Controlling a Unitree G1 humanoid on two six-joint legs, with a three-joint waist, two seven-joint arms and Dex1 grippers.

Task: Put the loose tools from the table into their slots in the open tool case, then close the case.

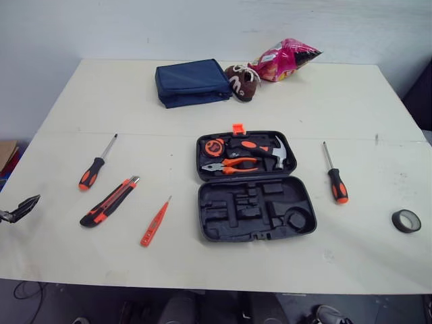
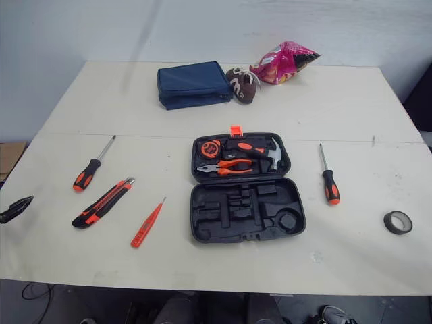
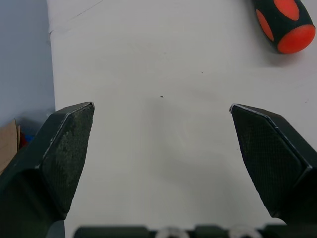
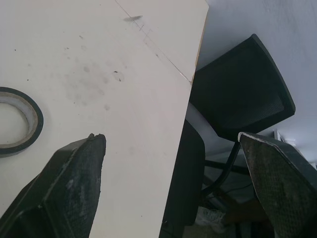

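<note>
With left fingers (image 3: 64,148) and right fingers (image 4: 74,183) both spread apart, grasp the stiff, probably light screwdriver (image 1: 99,161) lying on the table (image 1: 169,270) well left of the open case (image 1: 223,226) across its grippy handle, not the slim shaft.

The left gripper (image 1: 19,209) pokes in at the left, and the rest of its arm is cut off. Of the left screwdriver (image 3: 286,22), the wrist picture catches just the handle's round end. The tape roll (image 4: 19,121) on the right is cut in half. A black chair (image 4: 240,94) hides partly behind the table (image 4: 124,59).
</note>
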